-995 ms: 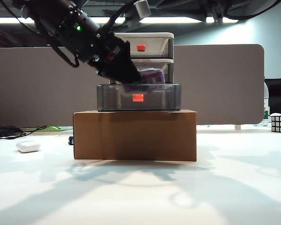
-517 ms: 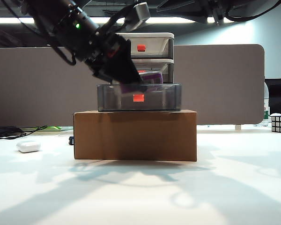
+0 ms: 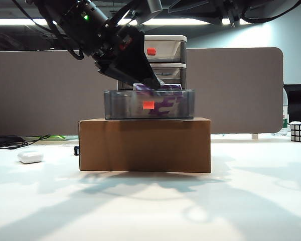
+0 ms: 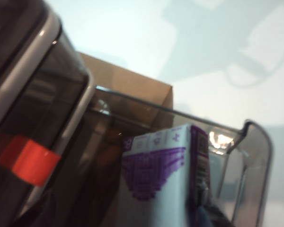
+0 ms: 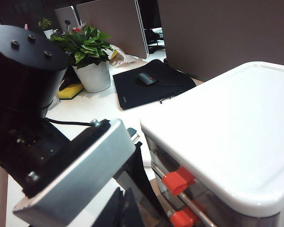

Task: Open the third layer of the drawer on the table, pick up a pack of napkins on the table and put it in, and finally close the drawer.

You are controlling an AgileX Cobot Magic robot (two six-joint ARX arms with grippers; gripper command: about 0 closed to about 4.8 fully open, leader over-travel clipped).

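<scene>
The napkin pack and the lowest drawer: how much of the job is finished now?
Done: the third layer is pulled out, and the pack of napkins sits inside it. In hand: the left gripper hovers just above the pack. The right gripper is shut and idle. Left: closing the drawer.

The pack of napkins [image 3: 158,98] is purple with pale, patterned ends. The third layer [image 3: 180,104] is smoky translucent grey with a red handle [image 3: 148,105]. The cardboard box [image 3: 144,144] is brown, the table [image 3: 150,206] white, the earbud case [image 3: 30,157] white.
</scene>
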